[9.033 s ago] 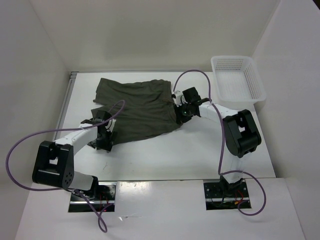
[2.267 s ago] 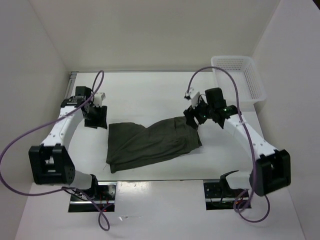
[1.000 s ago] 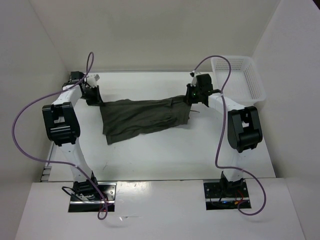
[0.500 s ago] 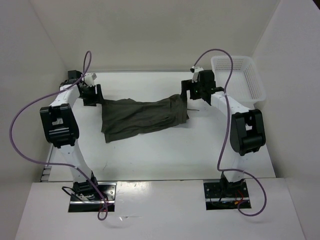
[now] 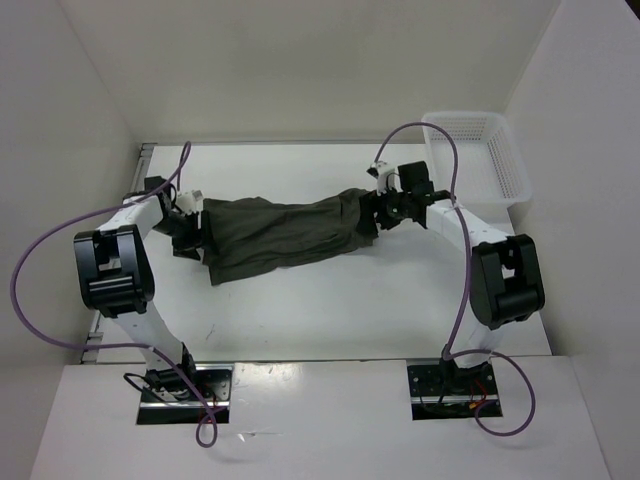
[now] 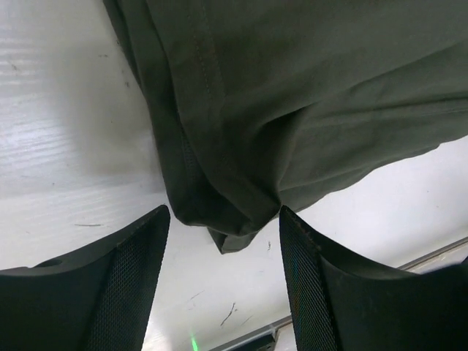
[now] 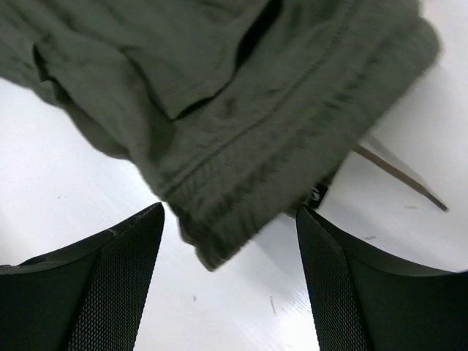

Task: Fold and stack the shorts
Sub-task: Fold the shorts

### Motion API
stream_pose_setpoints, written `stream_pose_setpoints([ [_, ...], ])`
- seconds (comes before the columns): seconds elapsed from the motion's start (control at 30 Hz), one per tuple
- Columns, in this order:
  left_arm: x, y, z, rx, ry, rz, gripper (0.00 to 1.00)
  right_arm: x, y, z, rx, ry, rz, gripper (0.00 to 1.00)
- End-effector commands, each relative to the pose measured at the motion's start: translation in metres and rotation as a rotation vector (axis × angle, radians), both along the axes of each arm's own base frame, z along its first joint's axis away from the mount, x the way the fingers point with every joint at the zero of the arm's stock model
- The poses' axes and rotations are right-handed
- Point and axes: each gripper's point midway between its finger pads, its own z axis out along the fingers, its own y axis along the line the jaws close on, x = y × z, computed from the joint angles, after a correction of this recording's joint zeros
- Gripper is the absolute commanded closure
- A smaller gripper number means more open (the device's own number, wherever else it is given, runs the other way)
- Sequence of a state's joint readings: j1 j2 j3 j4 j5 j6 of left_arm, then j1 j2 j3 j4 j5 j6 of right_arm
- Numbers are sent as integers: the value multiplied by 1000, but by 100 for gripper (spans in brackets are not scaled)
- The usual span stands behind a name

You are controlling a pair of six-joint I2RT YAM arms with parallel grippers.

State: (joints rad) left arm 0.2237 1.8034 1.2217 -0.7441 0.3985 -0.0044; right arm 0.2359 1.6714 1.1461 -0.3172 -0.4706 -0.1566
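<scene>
The dark olive shorts (image 5: 285,232) lie folded in a long band across the middle of the white table. My left gripper (image 5: 190,228) sits at their left end and is open; in the left wrist view a folded fabric corner (image 6: 234,232) lies on the table just ahead of the gripper (image 6: 224,212), clamped by neither finger. My right gripper (image 5: 380,210) is at the right end, also open. In the right wrist view the ribbed waistband (image 7: 256,168) rests loose in front of the gripper (image 7: 229,212), with a thin drawstring (image 7: 398,175) trailing to the right.
A white mesh basket (image 5: 470,118) stands at the back right corner of the table. White walls close in the left, back and right sides. Purple cables loop above both arms.
Both grippers were shut on the ends of the stretched shorts a second ago. They have opened and let go, and the shorts now rest on the table, in about the same place.
</scene>
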Motion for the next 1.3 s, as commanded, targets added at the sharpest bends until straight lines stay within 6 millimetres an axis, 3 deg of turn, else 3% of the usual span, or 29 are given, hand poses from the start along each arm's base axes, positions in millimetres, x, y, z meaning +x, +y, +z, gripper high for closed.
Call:
stream_pose_setpoints([
  [0.0,9,-10,3,-37,-28,-27,31,-9,25,7,23,-26,114,22],
  [0.17,-2,-15,-12,-54,49,-35,40,-17,24,-8,7,14,107,24],
  [0.2,-2,-19,-14,-77,58,-37,45,-15,21,-10,-9,10,94,26],
  [0.23,-3,-20,-16,-89,66,-38,56,-18,21,-13,-11,19,93,26],
  [0.37,3,-25,-16,-126,60,-44,76,-23,16,-25,-39,60,92,33],
  [0.5,11,-28,-10,-154,52,-48,91,-27,18,-31,-50,77,110,58],
  [0.53,15,-27,-7,-151,40,-49,93,-25,24,-26,-45,56,134,72],
  [0.6,32,-21,11,-147,-21,-42,96,-12,31,-17,-27,28,155,83],
  [0.63,39,-16,22,-139,-51,-35,98,-3,36,-9,-7,11,149,92],
  [0.67,46,-12,32,-143,-75,-29,99,20,44,19,21,-58,137,96],
  [0.7,58,-3,43,-131,-117,-16,99,34,50,33,44,-87,121,98],
  [0.73,79,2,69,-111,-197,-22,99,52,56,36,56,-104,113,98],
  [0.77,91,7,81,-118,-241,-19,99,84,62,76,72,-207,85,99],
  [0.8,102,9,92,-118,-279,-25,99,103,66,92,88,-246,57,100],
  [0.83,115,15,106,-117,-331,-23,99,125,70,81,75,-245,43,100],
  [0.87,134,18,133,-110,-422,-39,99,153,74,130,95,-358,8,100],
  [0.97,153,19,166,-166,-552,-75,99,195,74,155,89,-433,-71,100],
  [1.0,148,14,173,-187,-565,-87,99,193,70,143,54,-411,-71,100],
  [1.07,137,10,155,-205,-512,-77,99,188,68,135,46,-389,-70,100],
  [1.1,130,8,154,-206,-509,-77,99,172,64,112,7,-338,-35,100],
  [1.13,122,7,146,-206,-482,-68,99,165,63,105,-3,-327,-11,100],
  [1.17,106,4,128,-215,-426,-55,99,153,59,82,-38,-279,8,100],
  [1.23,89,-2,111,-233,-368,-45,99,144,52,79,-66,-281,15,100],
  [1.27,78,-14,100,-239,-323,-62,99,137,44,62,-87,-246,17,100],
])
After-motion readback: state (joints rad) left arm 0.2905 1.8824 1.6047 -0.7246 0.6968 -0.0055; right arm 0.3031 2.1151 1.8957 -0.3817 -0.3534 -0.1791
